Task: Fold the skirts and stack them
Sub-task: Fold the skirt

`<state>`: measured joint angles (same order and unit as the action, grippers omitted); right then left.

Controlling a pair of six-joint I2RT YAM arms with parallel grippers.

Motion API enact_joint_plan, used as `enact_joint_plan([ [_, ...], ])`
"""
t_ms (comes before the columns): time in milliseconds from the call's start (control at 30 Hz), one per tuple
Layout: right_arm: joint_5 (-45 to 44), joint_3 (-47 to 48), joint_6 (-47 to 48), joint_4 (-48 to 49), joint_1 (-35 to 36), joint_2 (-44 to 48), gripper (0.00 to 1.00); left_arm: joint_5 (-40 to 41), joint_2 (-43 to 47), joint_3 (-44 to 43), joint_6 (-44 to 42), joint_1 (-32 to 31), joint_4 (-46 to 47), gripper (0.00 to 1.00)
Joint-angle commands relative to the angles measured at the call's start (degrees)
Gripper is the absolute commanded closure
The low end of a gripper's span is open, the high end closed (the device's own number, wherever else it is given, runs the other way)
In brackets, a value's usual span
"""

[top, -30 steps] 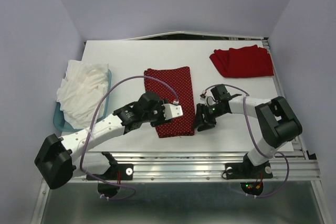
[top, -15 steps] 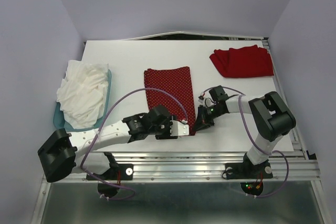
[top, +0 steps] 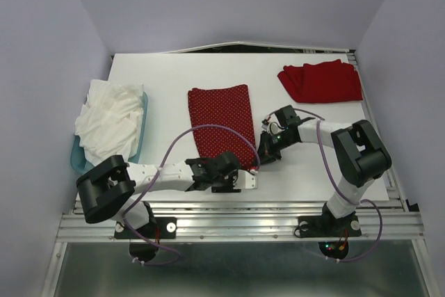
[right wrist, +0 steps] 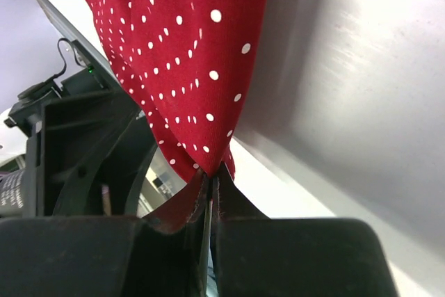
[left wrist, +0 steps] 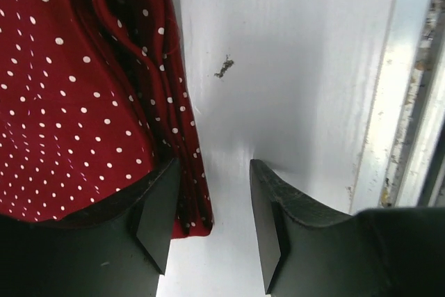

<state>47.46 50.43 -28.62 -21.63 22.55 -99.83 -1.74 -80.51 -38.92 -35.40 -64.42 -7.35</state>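
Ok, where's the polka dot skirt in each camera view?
Top external: polka-dot skirt lies flat, mid-table.
Left wrist: skirt fills the left side.
Right wrist: skirt at upper centre, its edge pinched in the right gripper.
Shared landmark: the white table.

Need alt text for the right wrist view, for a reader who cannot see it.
The right tool is shut on the edge of the dark red polka-dot skirt, the cloth fanning out above the pinch. The white table fills the right side; black arm hardware with a cable shows at left.
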Motion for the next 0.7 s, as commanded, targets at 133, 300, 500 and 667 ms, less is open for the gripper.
enact_joint_plan([
  [133, 3.07, 2.47, -1.88, -3.07, 0.04, 1.92, 0.99, 7.18, -4.56, -1.87, 2.88, -0.27, 6.03, 0.49],
  [300, 3.25, 2.48, -1.00, -4.12, 0.04, 2.10, 0.99, 7.10, -7.02, -1.43, 3.23, -0.26, 6.30, 0.63],
  [500, 2.63, 2.30, -1.00, -4.30, 0.04, 1.92, 0.99, 5.79, -6.33, -1.43, 2.35, -0.35, 5.51, 0.56],
  [667, 2.72, 2.91, -0.56, -4.74, 0.04, 1.22, 0.99, 2.62, -2.90, -1.16, 2.96, -0.27, 4.02, 0.44],
])
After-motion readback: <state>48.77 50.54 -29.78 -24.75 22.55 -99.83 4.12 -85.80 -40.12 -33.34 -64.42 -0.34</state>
